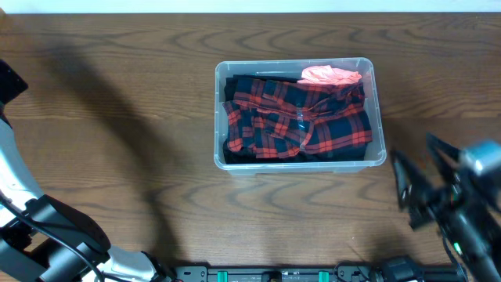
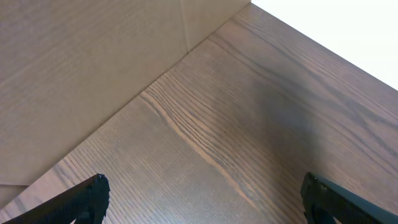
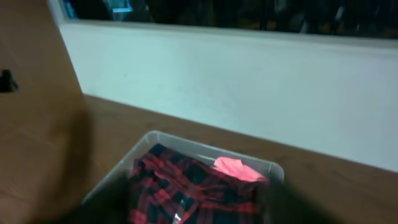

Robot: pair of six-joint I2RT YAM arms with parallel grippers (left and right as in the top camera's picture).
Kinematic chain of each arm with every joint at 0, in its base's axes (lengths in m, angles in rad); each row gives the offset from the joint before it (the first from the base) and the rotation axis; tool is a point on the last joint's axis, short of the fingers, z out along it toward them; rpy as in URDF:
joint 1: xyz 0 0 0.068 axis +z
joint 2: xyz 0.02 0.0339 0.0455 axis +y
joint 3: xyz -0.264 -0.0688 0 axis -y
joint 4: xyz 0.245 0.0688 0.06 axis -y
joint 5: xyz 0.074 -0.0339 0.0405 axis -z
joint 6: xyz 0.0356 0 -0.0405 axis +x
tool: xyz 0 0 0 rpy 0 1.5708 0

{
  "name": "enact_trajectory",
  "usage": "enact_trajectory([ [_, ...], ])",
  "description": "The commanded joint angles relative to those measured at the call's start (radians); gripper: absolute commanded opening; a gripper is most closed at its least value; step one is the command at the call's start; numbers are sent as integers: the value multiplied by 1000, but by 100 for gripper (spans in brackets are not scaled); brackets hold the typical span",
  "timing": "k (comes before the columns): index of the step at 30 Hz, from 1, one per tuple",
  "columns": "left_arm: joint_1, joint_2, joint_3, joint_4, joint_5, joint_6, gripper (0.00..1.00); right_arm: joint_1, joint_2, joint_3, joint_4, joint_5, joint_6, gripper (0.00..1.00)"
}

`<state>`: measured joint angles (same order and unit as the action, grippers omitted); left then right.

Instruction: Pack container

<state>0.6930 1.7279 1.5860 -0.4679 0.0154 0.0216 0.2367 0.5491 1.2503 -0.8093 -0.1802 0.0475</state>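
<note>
The clear container [image 1: 300, 166] stands in the middle of the table. A red and black plaid cloth [image 1: 297, 117] fills it, and a pink cloth [image 1: 330, 75] lies in its back right corner. My right gripper [image 1: 415, 160] hovers to the right of the container's front corner, blurred, its fingers spread with nothing between them. In the right wrist view its fingers are dark blurs at the bottom edge, with the container [image 3: 205, 148] and plaid cloth [image 3: 180, 193] beyond. My left gripper [image 2: 205, 196] is open over bare wood, far from the container.
The left arm [image 1: 51, 227] rests at the table's front left corner. A beige board [image 2: 74, 68] stands along the table edge in the left wrist view. A white wall [image 3: 249, 93] runs behind the table's far edge.
</note>
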Motion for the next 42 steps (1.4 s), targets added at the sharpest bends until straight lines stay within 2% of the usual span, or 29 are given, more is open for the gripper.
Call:
enact_trajectory([
  [1, 3, -3, 8, -2, -5, -12, 98, 0, -47, 3, -15, -4, 0, 99],
  [10, 3, -3, 8, -2, -5, -12, 98, 0, -69, 3, -124, -10, 0, 99],
  [17, 3, -3, 8, -2, -5, -12, 98, 0, -69, 3, -142, -147, -3, 99],
  [26, 3, -3, 8, -2, -5, -12, 98, 0, -69, 3, -150, -144, -19, 99],
  [35, 3, -3, 8, -2, -5, -12, 98, 0, -69, -3, -175, -55, -20, 99],
  [42, 3, -3, 8, -2, -5, -12, 98, 0, -67, -68, -166, -43, -33, 99],
])
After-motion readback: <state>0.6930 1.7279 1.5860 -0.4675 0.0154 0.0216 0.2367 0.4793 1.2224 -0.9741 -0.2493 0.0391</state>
